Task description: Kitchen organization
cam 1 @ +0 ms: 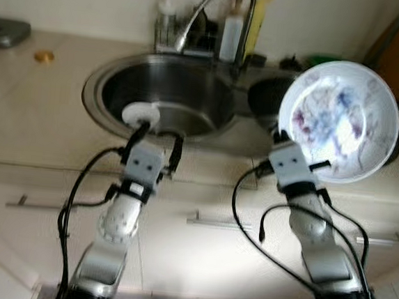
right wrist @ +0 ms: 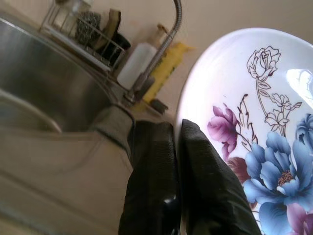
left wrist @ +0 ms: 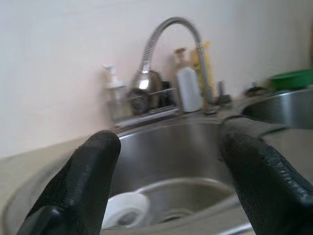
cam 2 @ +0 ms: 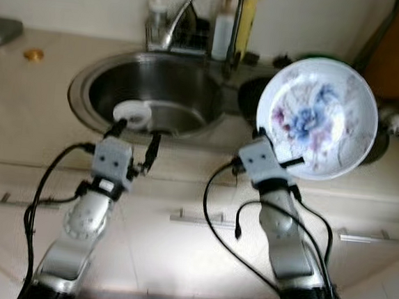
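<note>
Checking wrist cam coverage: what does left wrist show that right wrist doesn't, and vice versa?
Left wrist only: the left gripper with fingers spread wide over the sink basin, a white round object lying in the basin, and a green item beyond the second basin.
Right wrist only: the right gripper shut on the rim of the floral plate, with blue and purple flowers.
Both: the sink, the curved faucet, the white bottle and the wire rack behind it.

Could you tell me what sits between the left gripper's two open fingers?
In the left wrist view, the left gripper frames the round sink basin, with a white disc inside.
</note>
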